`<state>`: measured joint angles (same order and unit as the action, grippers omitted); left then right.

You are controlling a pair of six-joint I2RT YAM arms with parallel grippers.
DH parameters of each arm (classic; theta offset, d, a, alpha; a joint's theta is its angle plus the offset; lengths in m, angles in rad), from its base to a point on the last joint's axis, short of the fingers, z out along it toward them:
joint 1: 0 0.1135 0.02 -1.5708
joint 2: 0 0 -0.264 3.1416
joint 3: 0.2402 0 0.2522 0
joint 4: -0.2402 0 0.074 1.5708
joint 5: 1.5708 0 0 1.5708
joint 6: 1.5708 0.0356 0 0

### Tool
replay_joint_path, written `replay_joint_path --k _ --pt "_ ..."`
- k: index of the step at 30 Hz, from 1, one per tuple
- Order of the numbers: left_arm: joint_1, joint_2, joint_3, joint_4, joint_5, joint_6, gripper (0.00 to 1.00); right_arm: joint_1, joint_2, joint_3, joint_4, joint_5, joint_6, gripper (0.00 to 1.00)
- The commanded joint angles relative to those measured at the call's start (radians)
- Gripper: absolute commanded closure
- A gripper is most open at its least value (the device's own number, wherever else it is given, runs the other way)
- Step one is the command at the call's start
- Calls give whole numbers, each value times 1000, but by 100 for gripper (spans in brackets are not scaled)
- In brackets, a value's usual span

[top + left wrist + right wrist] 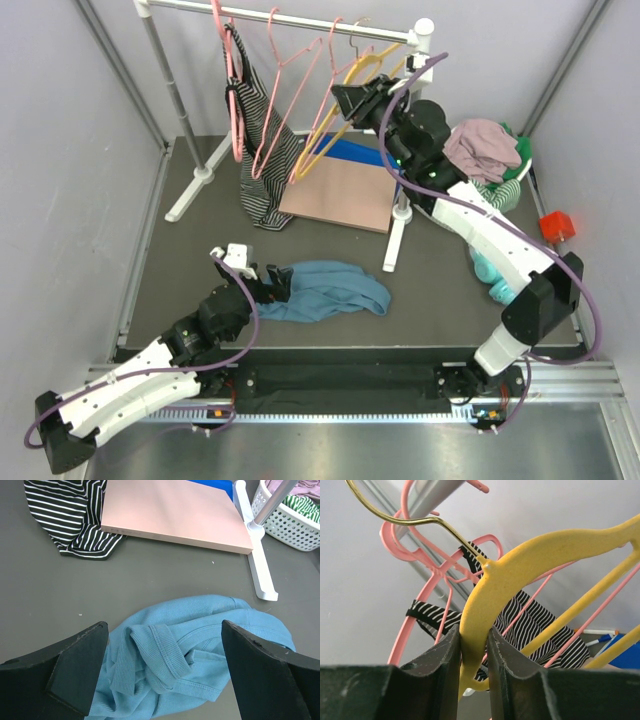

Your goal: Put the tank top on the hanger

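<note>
**Tank top** [325, 290]: teal-blue ribbed knit, crumpled in a loose heap with straps folded over. It lies flat on the dark grey bench [180, 260], lower centre of the overhead view, just in front of the rack's right foot.

**Left hand** [278, 282]: spread wide at the left end of the heap. In the left wrist view a black finger stands on either side of the fabric, and neither is closed on it.

**Hanger** [530, 565]: yellow-orange plastic with a gold metal hook. It hangs tilted from the rail [290, 18], upper centre-right of the overhead view, among the pink hangers [270, 110].

**Right hand** [472, 640]: narrow, holding the hanger. Both fingers press against the plastic shoulder just below the hook's neck.

**Striped garment** [262, 160]: black and white, hanging from a pink hanger at the left of the rail, its hem touching the bench.

**Board** [340, 195]: flat, pale pink, on the bench beneath the hangers, with a blue sheet [355, 152] showing behind it.

**Basket** [295, 522]: white and perforated, at the right edge, beside the rack's right post. It holds a mauve cloth [480, 145] on top of green-striped fabric.
</note>
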<state>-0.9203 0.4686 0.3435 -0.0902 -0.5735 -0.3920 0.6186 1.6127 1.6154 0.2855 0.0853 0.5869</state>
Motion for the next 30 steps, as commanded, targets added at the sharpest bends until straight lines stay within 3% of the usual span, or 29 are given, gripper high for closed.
replay_joint_path --k 1,19,30 --pt "3 -7 -6 14 -3 -5 1 1 -73 1 58 -44 -13 85" --pt "3 -5 -6 15 -3 -5 1 24 -292 -255 4 -81 -30 88" --pt "3 -5 -17 26 -14 -5 1 33 -479 -437 -130 -301 -19 94"
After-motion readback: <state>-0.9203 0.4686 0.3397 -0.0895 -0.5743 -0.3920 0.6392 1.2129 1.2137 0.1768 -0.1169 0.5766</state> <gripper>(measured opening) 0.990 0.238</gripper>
